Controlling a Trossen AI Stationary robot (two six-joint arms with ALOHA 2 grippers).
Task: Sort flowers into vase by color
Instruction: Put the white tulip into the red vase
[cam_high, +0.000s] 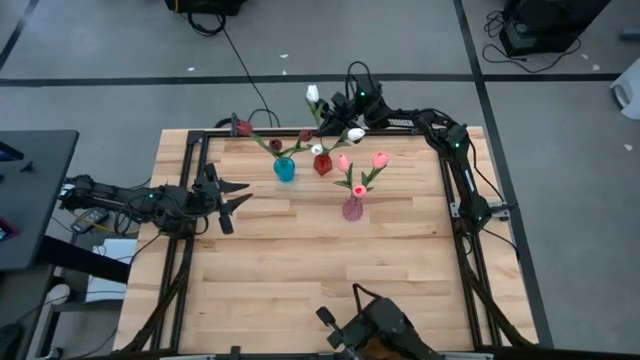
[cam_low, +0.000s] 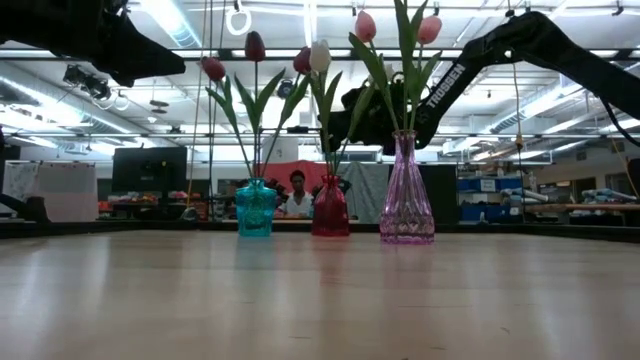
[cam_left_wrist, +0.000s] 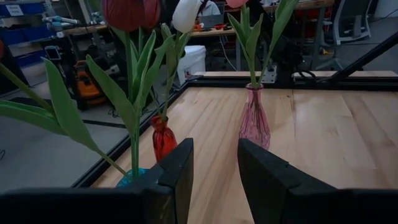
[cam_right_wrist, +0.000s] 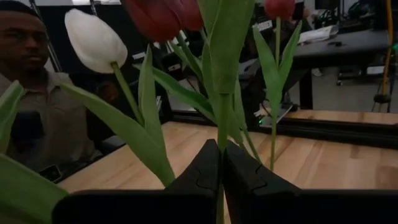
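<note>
Three vases stand near the table's far edge: a teal vase (cam_high: 285, 168) with maroon tulips (cam_low: 255, 45), a red vase (cam_high: 322, 163) with white tulips (cam_high: 356, 133), and a pink vase (cam_high: 352, 208) with pink tulips (cam_high: 380, 158). My right gripper (cam_high: 334, 116) hovers above and behind the red vase, shut on a green tulip stem; a white head (cam_high: 313, 93) shows just beyond it. My left gripper (cam_high: 243, 196) is open, level above the table to the left of the teal vase, and touches nothing. My right gripper (cam_right_wrist: 221, 144) pinches a thin green stem (cam_right_wrist: 222, 127) between its two fingertips, just below a broad leaf (cam_right_wrist: 225, 56). The fingers lie across the stem, which stands nearly upright. The stem's lower end is hidden by the fingers, so whether it stands in a vase cannot be told.
Leaves and heads of the other tulips (cam_right_wrist: 93, 40) crowd closely around my right gripper. A black frame (cam_high: 200, 150) edges the table. A person (cam_right_wrist: 37, 106) sits beyond the far edge. Bare wood (cam_high: 330, 270) fills the table's near half.
</note>
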